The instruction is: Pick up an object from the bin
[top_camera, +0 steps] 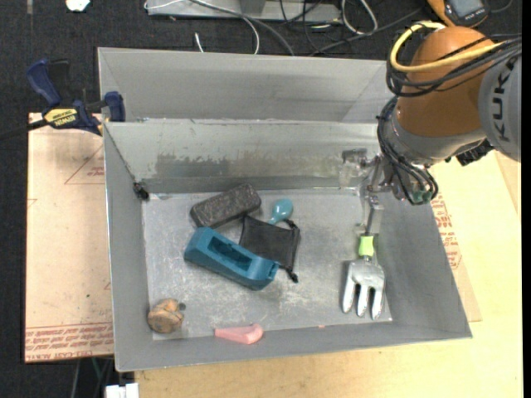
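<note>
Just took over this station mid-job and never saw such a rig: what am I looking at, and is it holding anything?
One camera looks down into a grey metal bin from above, slightly to one side. The orange-covered machine at right is the robot arm; its gripper hangs over the bin's right part. Directly below it is a white fork-shaped thing with a green band, its thin stem running up toward the gripper; whether it is gripped I cannot tell. In the middle lie a dark grey block, a blue holder, a black pouch and a small teal piece. Near the front edge: a brown lump and a pink piece.
</note>
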You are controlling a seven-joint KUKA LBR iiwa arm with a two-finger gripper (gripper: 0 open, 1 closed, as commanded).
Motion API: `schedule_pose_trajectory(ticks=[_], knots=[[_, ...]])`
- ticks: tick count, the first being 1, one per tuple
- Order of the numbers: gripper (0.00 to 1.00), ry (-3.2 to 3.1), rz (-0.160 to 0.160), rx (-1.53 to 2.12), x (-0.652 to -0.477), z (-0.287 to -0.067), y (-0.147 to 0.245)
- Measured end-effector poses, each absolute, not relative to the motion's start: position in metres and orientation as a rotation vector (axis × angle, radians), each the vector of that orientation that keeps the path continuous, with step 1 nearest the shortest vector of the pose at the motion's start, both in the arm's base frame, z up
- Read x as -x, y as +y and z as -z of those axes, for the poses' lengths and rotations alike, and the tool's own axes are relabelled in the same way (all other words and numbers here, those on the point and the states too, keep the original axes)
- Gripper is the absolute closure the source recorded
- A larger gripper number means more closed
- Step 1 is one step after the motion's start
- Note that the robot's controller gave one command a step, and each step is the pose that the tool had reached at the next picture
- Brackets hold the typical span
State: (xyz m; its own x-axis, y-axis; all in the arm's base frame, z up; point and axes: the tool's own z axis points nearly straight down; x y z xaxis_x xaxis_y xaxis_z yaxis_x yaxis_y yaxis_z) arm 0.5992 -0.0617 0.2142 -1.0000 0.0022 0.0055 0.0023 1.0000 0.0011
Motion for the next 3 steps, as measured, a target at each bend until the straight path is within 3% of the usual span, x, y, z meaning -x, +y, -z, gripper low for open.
schedule_pose_trajectory(ticks=[1, 2, 3], knots=[[0.00, -3.144, 0.000, 0.000, -0.601, -0.219, -0.061], [0.00, -3.136, 0.001, -0.253, -0.602, -0.173, -0.086], [0.00, -3.005, -0.001, -0.937, -0.585, -0.155, -0.107]])
